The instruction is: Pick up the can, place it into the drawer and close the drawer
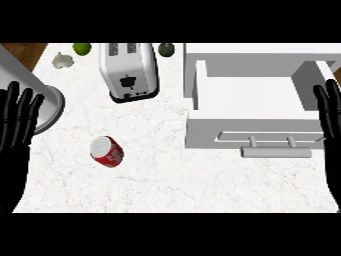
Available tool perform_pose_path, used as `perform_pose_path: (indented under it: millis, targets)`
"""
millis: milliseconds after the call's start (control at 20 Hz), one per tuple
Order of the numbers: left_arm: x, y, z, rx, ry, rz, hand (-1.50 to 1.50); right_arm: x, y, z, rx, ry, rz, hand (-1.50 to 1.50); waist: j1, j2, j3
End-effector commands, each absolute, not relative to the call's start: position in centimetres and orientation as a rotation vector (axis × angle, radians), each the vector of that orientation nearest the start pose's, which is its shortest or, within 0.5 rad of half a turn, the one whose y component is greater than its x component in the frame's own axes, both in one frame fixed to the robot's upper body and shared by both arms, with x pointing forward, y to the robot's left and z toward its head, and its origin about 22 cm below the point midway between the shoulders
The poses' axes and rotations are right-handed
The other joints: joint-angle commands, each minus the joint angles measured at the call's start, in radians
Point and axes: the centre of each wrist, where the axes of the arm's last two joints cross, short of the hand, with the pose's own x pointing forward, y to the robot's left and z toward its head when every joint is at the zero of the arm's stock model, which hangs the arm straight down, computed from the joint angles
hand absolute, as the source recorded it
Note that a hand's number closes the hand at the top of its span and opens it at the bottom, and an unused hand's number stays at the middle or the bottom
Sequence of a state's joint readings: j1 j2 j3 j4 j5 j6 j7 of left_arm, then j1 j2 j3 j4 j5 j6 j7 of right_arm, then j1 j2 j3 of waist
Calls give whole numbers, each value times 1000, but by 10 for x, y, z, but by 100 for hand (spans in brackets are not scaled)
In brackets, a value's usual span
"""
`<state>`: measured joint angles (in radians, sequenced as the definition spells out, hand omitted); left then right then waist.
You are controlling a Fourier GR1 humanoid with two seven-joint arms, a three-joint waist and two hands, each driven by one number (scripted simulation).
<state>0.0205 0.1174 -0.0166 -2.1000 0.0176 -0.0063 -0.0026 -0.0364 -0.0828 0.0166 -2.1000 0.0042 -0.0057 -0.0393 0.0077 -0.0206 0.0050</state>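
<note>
While you look steeply down at the white marbled desk (202, 185), these lines hold:

Can: you see the red cylindrical can with a silver top (107, 151) lying tilted on the desk, lower left of centre, touched by neither robot hand.
Drawer: the white box-shaped drawer (256, 90) stands pulled open at the upper right, its grey bar handle (275, 151) along the near edge.
Left robot hand: your left robot hand (9, 125) rests at the left edge, fingers straight and up, holding nothing.
Right robot hand: your right robot hand (340, 125) rests at the right edge, fingers straight, likewise unladen.
Toaster: a silver two-slot toaster (129, 71) sits at upper centre.
Other things: a pale garlic bulb (63, 60), a green lime (82, 48) and a dark green fruit (166, 49) lie along the top.
</note>
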Motion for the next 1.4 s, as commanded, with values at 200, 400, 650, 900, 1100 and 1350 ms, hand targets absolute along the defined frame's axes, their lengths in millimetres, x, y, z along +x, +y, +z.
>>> perform_pose_path:
  millis: [200, 400, 650, 900, 1100, 1350]
  targets:
    - [222, 231, 123, -646, -2033, -509, -150, 210, -222, 128, 50, -2115, 134, -150, -51, 28, -11]
    - [222, 276, 103, -565, -1706, -697, -150, 201, -252, 96, -164, -1821, -71, -150, -47, 30, -8]
    - [231, 335, 114, -649, -1646, -763, -150, 185, -274, 104, -222, -1780, -111, -150, -17, 21, -6]
    - [248, 383, 138, -674, -1652, -742, -150, 166, -297, 92, -217, -1801, -93, -150, -16, 20, -5]
    - [248, 415, 156, -660, -1649, -772, -150, 157, -307, 83, -197, -1784, -96, -150, -13, 20, -5]
    - [254, 402, 150, -672, -1586, -690, -150, 137, -340, 76, -212, -1768, -95, -150, -13, 19, -4]
